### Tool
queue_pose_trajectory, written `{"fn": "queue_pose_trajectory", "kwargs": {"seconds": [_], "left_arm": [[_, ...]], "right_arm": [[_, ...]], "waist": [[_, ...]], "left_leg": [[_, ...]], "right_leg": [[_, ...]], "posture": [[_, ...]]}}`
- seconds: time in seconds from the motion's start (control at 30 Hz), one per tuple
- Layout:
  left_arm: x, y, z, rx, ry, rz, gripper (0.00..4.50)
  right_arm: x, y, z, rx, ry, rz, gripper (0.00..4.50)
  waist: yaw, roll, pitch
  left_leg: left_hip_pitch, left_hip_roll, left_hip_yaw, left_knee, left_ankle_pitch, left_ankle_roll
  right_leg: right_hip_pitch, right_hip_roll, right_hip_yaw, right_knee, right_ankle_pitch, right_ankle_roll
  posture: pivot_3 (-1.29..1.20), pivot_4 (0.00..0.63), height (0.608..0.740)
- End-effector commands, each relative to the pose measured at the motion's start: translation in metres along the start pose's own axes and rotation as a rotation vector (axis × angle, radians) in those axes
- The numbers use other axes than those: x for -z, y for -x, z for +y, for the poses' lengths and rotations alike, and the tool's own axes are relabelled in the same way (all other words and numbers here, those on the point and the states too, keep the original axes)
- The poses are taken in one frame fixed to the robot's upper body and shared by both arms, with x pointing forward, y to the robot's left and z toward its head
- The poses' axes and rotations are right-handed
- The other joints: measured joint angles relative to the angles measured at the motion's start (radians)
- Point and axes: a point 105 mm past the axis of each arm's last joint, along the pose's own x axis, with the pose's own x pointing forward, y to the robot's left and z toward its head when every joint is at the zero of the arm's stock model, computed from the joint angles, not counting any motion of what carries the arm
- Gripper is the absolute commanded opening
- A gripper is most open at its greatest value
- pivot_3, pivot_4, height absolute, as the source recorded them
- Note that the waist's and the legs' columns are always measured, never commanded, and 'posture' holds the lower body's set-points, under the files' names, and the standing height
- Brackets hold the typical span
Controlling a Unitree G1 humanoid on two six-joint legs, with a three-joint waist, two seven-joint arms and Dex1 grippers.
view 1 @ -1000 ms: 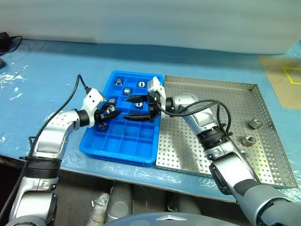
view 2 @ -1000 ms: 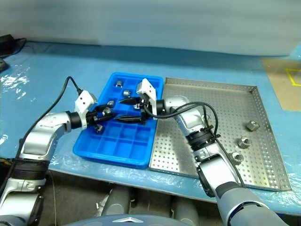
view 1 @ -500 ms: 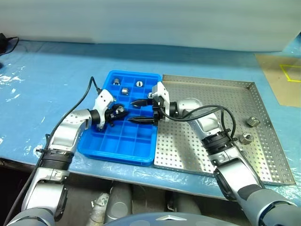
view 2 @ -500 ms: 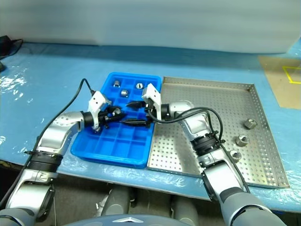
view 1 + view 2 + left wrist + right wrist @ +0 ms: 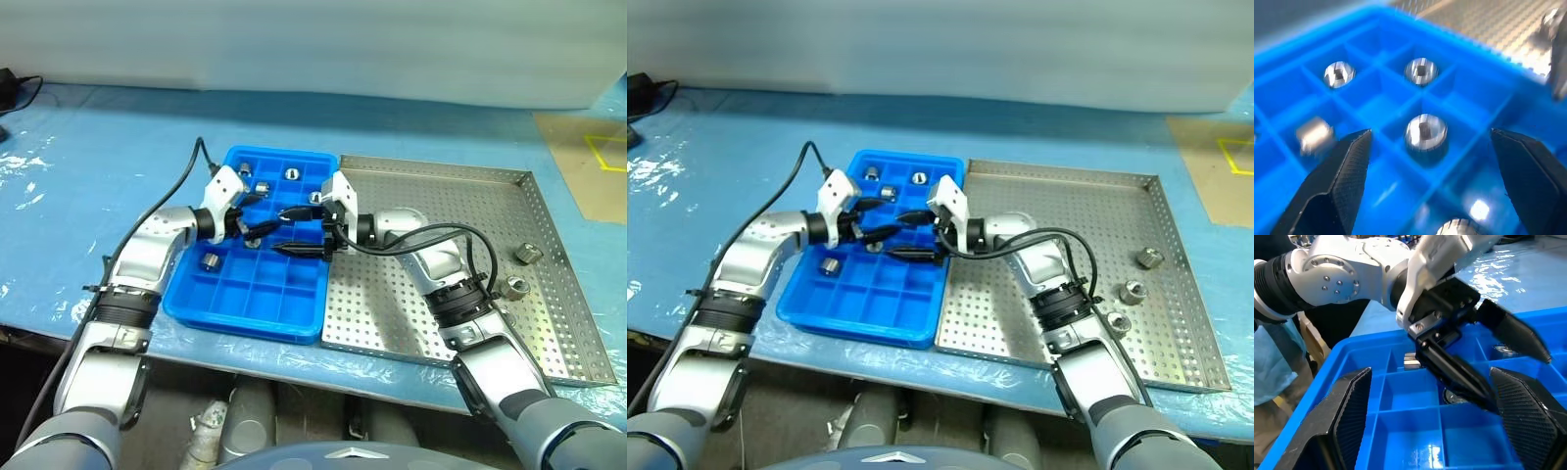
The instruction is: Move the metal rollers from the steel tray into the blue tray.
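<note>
Both grippers hang over the blue tray (image 5: 257,294), tips turned toward each other and just apart. Left gripper (image 5: 257,220) has its fingers spread wide and holds nothing; in its wrist view a roller (image 5: 1425,133) stands in a compartment right between the two fingers (image 5: 1339,183), below them (two more rollers sit in the cells beyond it, and a blurred one off to the side). Right gripper (image 5: 294,231) is also wide and empty, reaching in from the steel tray (image 5: 441,284) side. Another roller (image 5: 210,260) lies in a cell at the tray's left edge, near the left gripper's wrist. On the steel tray, three rollers (image 5: 529,254) rest near its right rim, well apart from either gripper.
</note>
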Motion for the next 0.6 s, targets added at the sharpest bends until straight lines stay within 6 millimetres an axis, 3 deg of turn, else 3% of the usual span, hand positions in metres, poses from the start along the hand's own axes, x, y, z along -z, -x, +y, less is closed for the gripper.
{"fn": "queue_pose_trajectory", "kwargs": {"seconds": [0.03, 0.23, 0.47, 0.6], "left_arm": [[-0.026, -0.013, 0.001, 0.037, -0.043, -0.071, 4.05], [-0.042, -0.051, -0.003, 0.116, -0.058, -0.102, 4.05], [-0.062, -0.107, -0.034, 0.235, -0.108, -0.127, 4.05], [-0.066, -0.13, -0.065, 0.332, -0.11, -0.136, 4.05]], "right_arm": [[-0.017, 0.014, -0.005, 0.055, 0.043, -0.049, 3.95], [-0.017, 0.039, -0.009, 0.186, 0.047, -0.046, 3.95], [-0.014, 0.071, 0.004, 0.361, 0.011, -0.055, 3.95], [-0.011, 0.091, 0.014, 0.473, -0.003, -0.046, 3.95]], "waist": [[-0.004, 0.0, 0.0], [-0.027, -0.001, 0.0], [-0.076, -0.001, 0.0], [-0.114, -0.002, 0.0]], "left_leg": [[0.0, 0.0, 0.0, 0.0, 0.0, 0.0], [0.0, -0.001, 0.001, 0.001, 0.0, 0.001], [0.0, -0.002, 0.001, 0.002, 0.0, 0.007], [0.0, -0.002, 0.002, 0.003, -0.001, 0.009]], "right_leg": [[0.0, 0.0, 0.0, 0.0, 0.0, 0.0], [0.0, 0.0, 0.002, 0.0, 0.0, 0.0], [0.0, 0.0, 0.002, 0.0, 0.001, 0.001], [0.001, 0.001, 0.003, -0.001, 0.001, 0.001]], "posture": [[0.05, 0.15, 0.74], [-0.1, 0.15, 0.74], [-0.33, 0.15, 0.74], [-0.45, 0.15, 0.74]]}}
